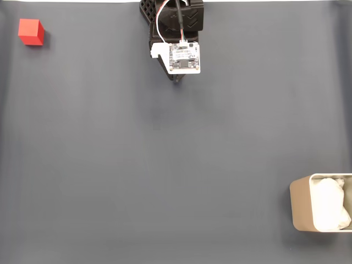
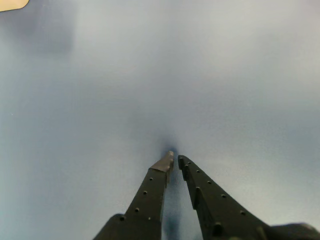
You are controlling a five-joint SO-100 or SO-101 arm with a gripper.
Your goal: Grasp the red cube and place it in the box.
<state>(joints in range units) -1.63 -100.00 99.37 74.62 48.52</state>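
Note:
The red cube [image 1: 31, 32] sits on the dark grey mat at the far top left of the fixed view. Down at the bottom right edge stands the box [image 1: 301, 204], beige with white wrinkly padding inside. My gripper [image 1: 177, 80] hangs at the top centre, under the arm's white circuit board, far from both. In the wrist view the gripper [image 2: 175, 159] points at bare mat with its two black fingers nearly touching at the tips and nothing between them. A beige corner at the wrist view's top left may be the box.
The dark grey mat [image 1: 165, 165] covers the whole table. The arm's black base [image 1: 176, 14] stands at the top centre edge.

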